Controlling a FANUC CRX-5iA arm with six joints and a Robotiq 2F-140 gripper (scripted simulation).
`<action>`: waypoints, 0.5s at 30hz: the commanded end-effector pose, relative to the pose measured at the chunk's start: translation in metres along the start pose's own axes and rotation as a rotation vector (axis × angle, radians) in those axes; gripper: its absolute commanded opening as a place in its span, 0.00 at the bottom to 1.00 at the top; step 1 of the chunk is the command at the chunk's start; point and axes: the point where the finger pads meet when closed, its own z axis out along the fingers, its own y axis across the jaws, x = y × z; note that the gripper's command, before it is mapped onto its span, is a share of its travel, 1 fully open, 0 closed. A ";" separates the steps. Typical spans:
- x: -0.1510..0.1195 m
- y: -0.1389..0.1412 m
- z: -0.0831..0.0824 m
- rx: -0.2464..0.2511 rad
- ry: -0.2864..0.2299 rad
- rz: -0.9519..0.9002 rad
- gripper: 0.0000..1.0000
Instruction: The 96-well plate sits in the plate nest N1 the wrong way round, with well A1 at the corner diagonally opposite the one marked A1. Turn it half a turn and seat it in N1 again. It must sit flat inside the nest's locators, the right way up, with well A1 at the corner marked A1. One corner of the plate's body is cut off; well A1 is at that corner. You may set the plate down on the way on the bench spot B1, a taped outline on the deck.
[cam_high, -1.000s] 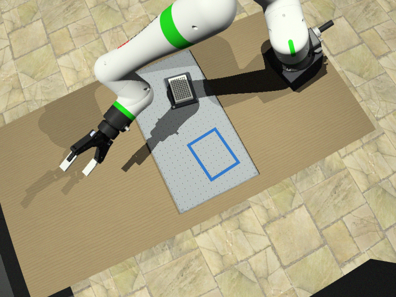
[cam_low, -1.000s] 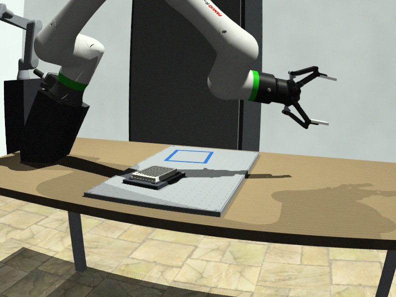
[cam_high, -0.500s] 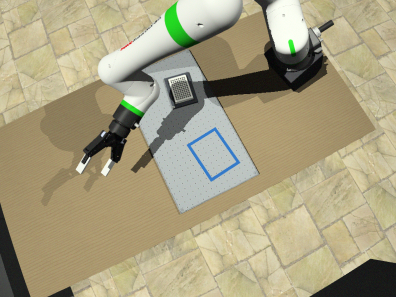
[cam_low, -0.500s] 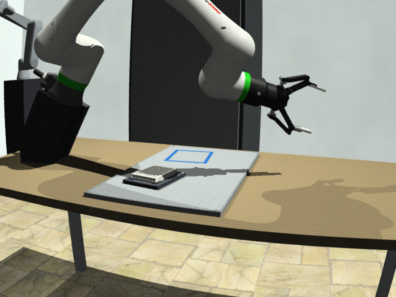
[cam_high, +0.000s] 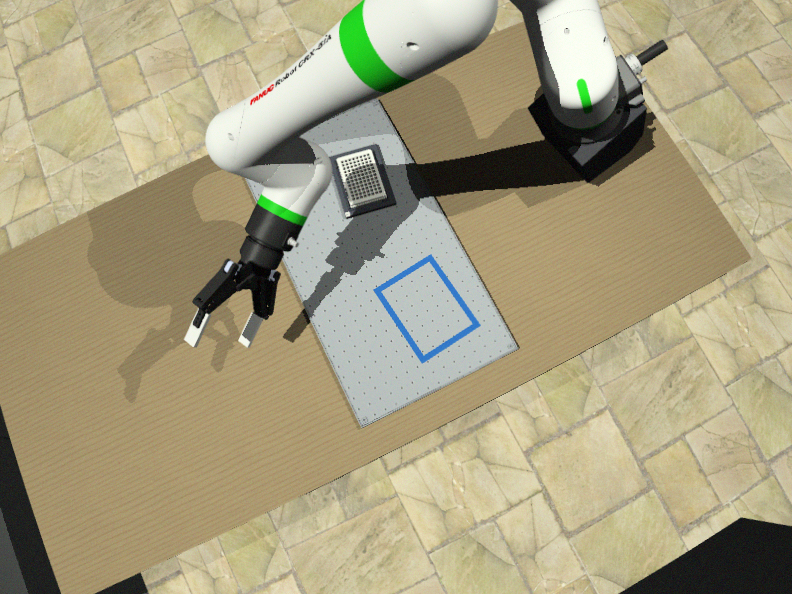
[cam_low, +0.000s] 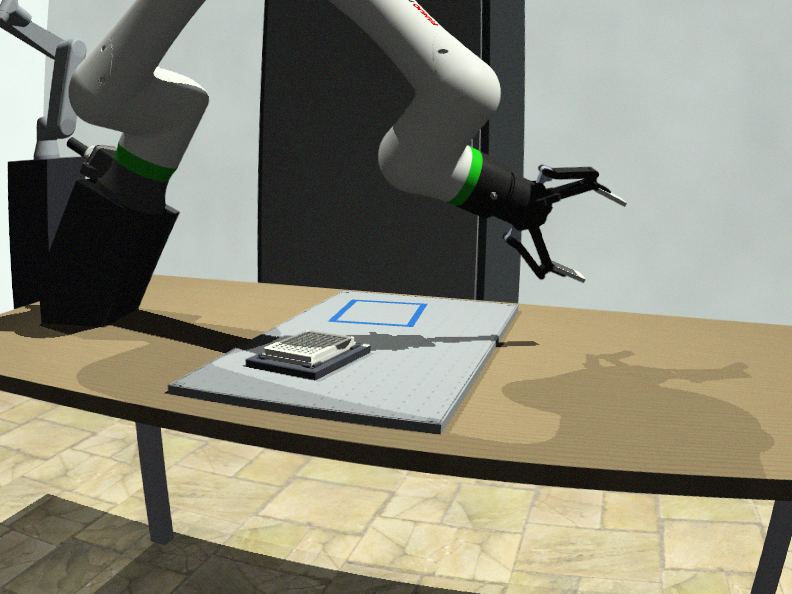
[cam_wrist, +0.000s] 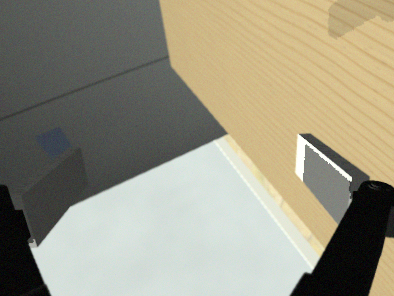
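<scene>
The white 96-well plate (cam_high: 362, 175) sits flat in the dark plate nest N1 (cam_high: 365, 182) at the far end of the grey deck; it also shows in the exterior view (cam_low: 307, 347). I cannot make out the cut corner from here. My gripper (cam_high: 220, 333) is open and empty. It hangs high above the bare wood, off the deck's left edge and well away from the plate, as the exterior view (cam_low: 598, 236) shows. The wrist view shows its two finger pads, the wooden tabletop and pale and dark surfaces beyond it; the plate is out of that view.
The blue taped outline B1 (cam_high: 426, 308) lies on the near half of the grey perforated deck (cam_high: 390, 268). The arm's black base (cam_high: 588, 131) stands on the table at the back right. My forearm passes above the deck's left side, close to the nest.
</scene>
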 end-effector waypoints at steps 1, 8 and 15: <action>-0.004 0.008 -0.005 -0.057 -0.016 0.028 1.00; -0.015 0.037 -0.021 -0.125 -0.029 0.069 1.00; -0.021 0.056 -0.034 -0.165 -0.034 0.092 1.00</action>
